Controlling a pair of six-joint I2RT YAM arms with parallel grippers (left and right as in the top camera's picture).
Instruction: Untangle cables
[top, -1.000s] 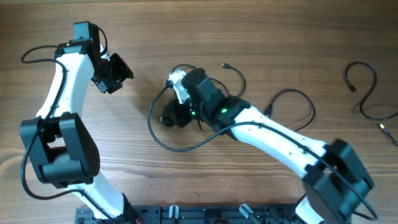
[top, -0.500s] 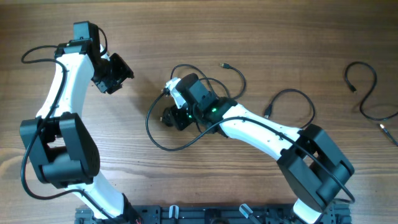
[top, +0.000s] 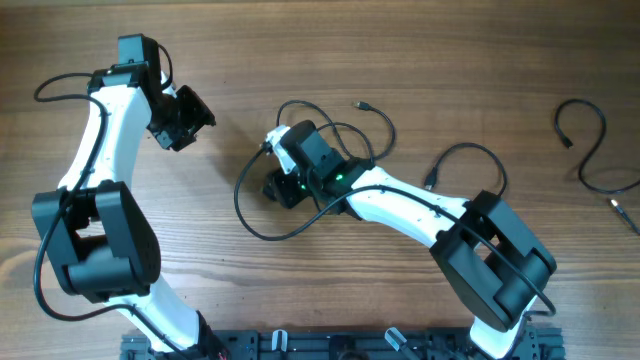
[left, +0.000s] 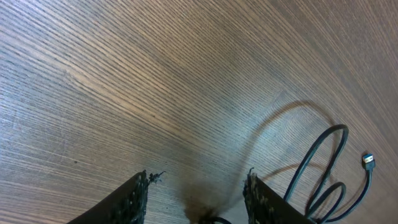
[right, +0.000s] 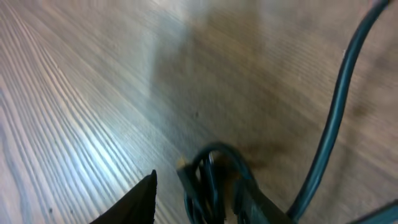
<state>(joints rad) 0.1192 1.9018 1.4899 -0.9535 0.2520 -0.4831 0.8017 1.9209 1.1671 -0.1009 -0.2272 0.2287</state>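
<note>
- The right gripper (right: 200, 186) had its fingers (right: 140, 202) parted. A small tight coil of black cord (right: 211, 174) sat between them, with a sliver of table showing on one side, so it looked loosely framed rather than pinched.
- A longer strand (right: 339, 106) ran off past that coil towards the far side.
- The left gripper (left: 196, 180) had its fingers (left: 134, 199) spread over bare wood, pinching nothing. A looped cord (left: 323, 155) and its plug (left: 368, 160) lay near, off to one side.
- From above, the right gripper (top: 278, 185) was down in the middle of the cables (top: 240, 195), whose loops crossed one another around the wrist.
- The left gripper (top: 190, 118) hung well apart from that cluster.
- One cord (top: 604, 128) lay alone near the right edge of the table (top: 400, 50), clear of the rest.
- My judgement: the job was partly done. That lone cord counted as separated, while the central loops remained crossed and needed pulling apart.
</note>
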